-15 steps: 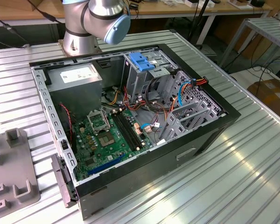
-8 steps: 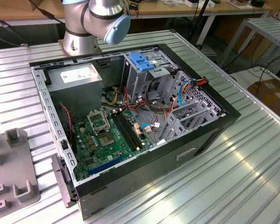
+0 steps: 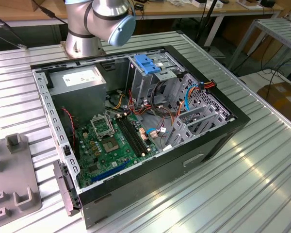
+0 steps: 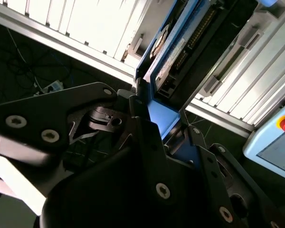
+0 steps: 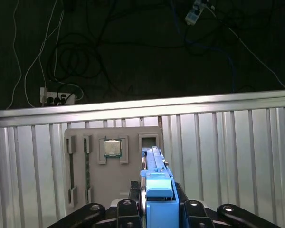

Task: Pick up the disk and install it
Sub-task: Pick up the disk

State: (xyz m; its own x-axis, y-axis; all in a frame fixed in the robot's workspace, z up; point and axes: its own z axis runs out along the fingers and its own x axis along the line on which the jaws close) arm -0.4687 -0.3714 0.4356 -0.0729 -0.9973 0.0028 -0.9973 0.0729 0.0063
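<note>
Blue-framed disk [image 5: 157,166] pinched edge-on between the gripper's [image 5: 159,202] fingers [image 4: 143,124], grey tray [image 5: 114,183] beyond the fingertips — pick-up apparently done, install not yet begun.

Overhead light streaks glare along the table [image 3: 262,160] in the exterior view. In the second wrist view the gripper [image 4: 161,121], clamping the disk [image 4: 178,50], is shadowed — the table beyond it washes out white.

Open computer case [image 3: 194,162], slatted table [image 3: 264,167], arm [image 3: 98,19]
</note>
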